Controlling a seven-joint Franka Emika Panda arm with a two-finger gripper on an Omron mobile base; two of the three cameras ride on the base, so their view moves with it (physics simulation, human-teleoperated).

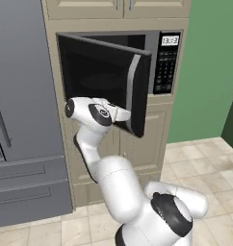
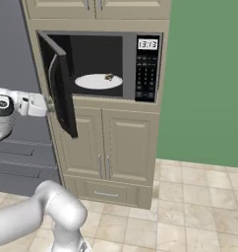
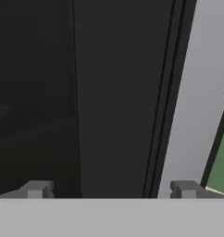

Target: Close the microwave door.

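The microwave (image 1: 165,62) (image 2: 146,64) sits built into beige cabinetry, its clock lit. The microwave door (image 1: 101,79) (image 2: 63,98) stands partly open, hinged at the left and swung out toward me. Its curved bar handle (image 1: 133,89) runs down the free edge. My gripper (image 1: 124,115) (image 2: 48,104) is up against the door's outer face, low on the panel. In the hand view the gripper (image 3: 111,190) is open, its fingertips (image 3: 37,189) far apart, close to the dark glass (image 3: 40,92) and a grey band (image 3: 192,92). A white turntable plate (image 2: 98,81) with a small item shows in the cavity.
A tall grey fridge (image 1: 22,120) stands left of the microwave. Beige cabinet doors (image 2: 108,147) and a drawer lie below it, and upper cabinets (image 1: 118,7) above. A green wall (image 2: 209,78) is to the right, with tiled floor (image 2: 190,211) in front.
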